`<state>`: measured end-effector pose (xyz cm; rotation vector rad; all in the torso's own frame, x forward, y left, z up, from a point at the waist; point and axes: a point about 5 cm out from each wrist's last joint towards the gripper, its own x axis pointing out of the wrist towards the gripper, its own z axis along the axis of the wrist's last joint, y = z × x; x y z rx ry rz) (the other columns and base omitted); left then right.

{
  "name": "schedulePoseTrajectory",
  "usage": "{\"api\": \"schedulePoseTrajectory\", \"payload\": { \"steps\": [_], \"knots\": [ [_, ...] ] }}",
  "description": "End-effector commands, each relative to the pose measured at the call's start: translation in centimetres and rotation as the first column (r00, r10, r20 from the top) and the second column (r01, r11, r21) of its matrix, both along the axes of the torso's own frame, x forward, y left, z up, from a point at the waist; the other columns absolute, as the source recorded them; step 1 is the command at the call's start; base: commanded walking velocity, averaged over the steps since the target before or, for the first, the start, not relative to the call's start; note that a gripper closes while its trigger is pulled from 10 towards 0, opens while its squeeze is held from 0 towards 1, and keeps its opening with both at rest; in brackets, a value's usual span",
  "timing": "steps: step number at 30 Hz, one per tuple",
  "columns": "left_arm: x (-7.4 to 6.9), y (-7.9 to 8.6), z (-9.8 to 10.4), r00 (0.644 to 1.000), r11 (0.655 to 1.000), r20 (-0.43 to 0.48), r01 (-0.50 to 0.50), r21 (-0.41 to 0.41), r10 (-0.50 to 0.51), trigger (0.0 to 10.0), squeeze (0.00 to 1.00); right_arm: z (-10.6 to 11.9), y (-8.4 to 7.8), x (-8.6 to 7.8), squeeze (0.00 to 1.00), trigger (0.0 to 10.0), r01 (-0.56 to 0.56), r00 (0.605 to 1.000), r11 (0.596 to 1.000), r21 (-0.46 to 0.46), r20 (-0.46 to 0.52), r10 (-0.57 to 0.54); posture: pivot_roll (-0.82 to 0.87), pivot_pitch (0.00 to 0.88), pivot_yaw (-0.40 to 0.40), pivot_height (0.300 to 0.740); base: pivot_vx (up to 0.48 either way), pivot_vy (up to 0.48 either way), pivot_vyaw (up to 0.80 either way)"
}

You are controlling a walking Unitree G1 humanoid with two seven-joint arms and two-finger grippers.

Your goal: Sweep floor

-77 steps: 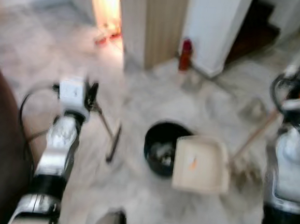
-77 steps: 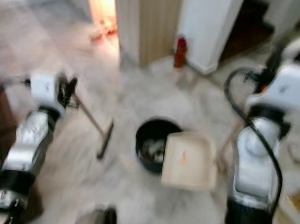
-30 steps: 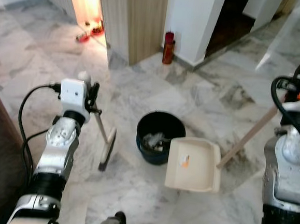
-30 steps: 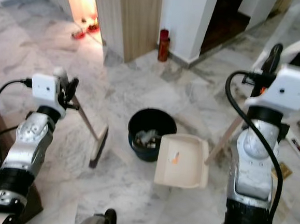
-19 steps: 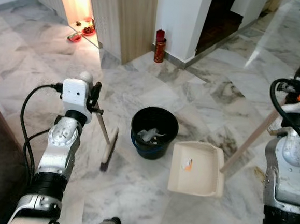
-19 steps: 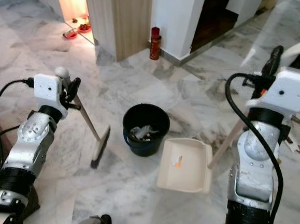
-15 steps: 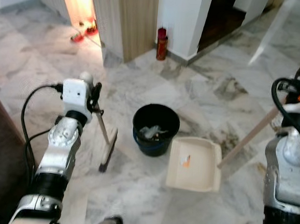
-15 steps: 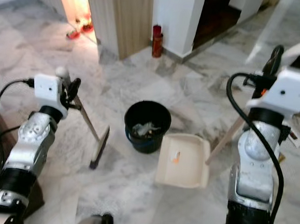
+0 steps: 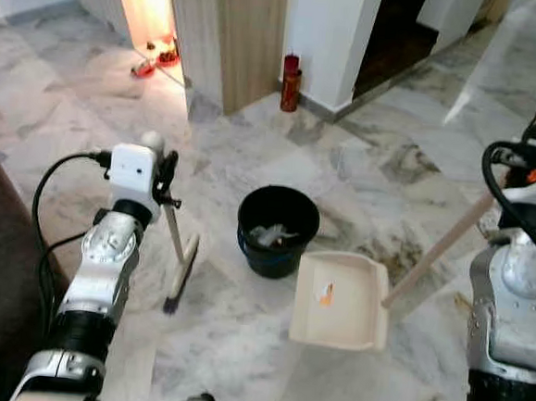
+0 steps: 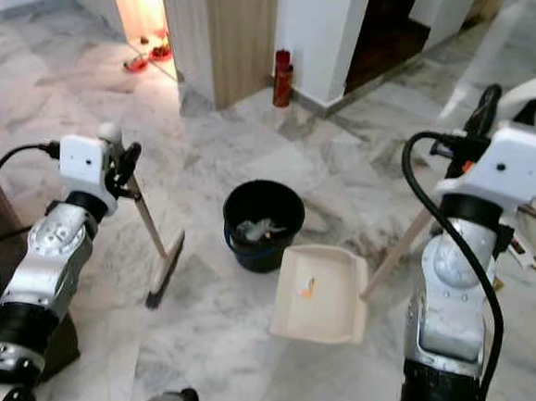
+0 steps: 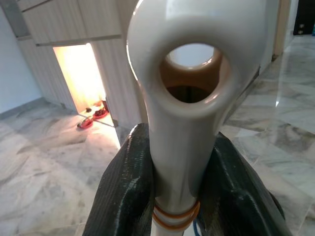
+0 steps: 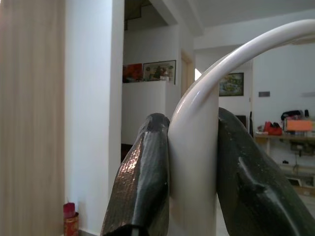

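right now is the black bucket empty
No, the black bucket holds pale crumpled scraps at its bottom, plain in the left eye view, with the cream dustpan lying just beside it.

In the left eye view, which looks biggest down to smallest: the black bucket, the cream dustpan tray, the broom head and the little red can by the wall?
1. Dustpan tray
2. Black bucket, only slightly smaller
3. Broom head, long but thin
4. Red can, though it stands farther from the camera, which shrinks its look

Floor (image 9: 364,162): polished grey-veined marble, glossy. Dustpan (image 9: 339,299): cream plastic, smooth, plastic handle; bucket (image 9: 277,230): black plastic. Broom (image 9: 181,254): wooden stick, glossy white plastic cap.
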<state>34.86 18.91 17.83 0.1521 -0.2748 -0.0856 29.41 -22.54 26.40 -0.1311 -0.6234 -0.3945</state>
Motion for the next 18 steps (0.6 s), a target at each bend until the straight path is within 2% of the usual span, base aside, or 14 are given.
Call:
{"api": "schedulePoseTrajectory", "payload": {
  "steps": [1,18],
  "knots": [
    [0.07,-0.71,0.89,0.999,1.0,0.039,0.022,0.009,-0.022,10.0,0.0,1.16,-0.37,-0.55,0.0,10.0,0.02,0.998,1.0,-0.017,0.057,-0.019,0.11,0.117,-0.008,0.74,0.0,-0.472,0.0],
    [0.15,-1.01,0.81,0.999,1.0,0.034,0.028,0.006,-0.029,10.0,0.0,1.19,-0.47,-0.53,0.0,10.0,0.02,0.998,1.0,-0.018,0.054,-0.019,0.1,0.12,-0.01,0.74,0.0,-0.475,0.0]
  ]
}}
